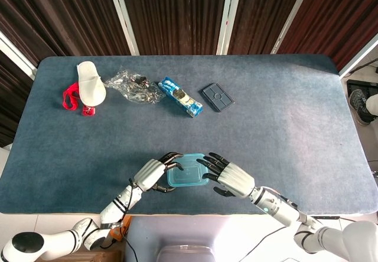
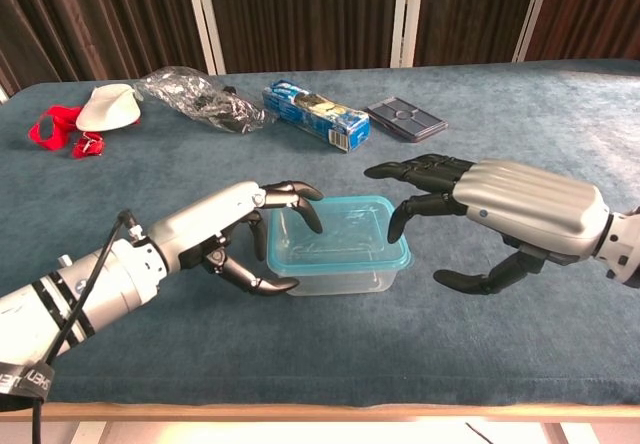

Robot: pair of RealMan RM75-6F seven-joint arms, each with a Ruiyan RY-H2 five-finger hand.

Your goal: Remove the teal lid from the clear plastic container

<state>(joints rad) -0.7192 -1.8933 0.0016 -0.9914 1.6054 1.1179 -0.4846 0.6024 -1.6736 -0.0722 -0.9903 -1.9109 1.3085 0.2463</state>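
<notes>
In the upper left of the head view lie a red strap (image 1: 72, 98), a white slipper-shaped item (image 1: 91, 83) and a crumpled clear plastic bag (image 1: 134, 86); the bag's contents are too dark and tangled to identify. Right of these sit a blue snack box (image 1: 182, 97), its print unreadable, and a dark flat tray (image 1: 217, 97). Low in the centre, near the table's (image 1: 295, 114) front edge, stands the clear plastic container (image 2: 340, 274) with the teal lid (image 2: 335, 234) seated on top. The left hand (image 2: 235, 229) wraps the container's left end, fingertips curled over the lid's left rim and the thumb against the wall below; it grips the container. Its forearm is cut off by the lower left frame edge. The right hand (image 2: 500, 204) hovers at the container's right end, fingers spread and bent downward over the lid's right edge, thumb held low beside the wall. Contact between these fingertips and the lid cannot be confirmed; the hand holds nothing visible.
</notes>
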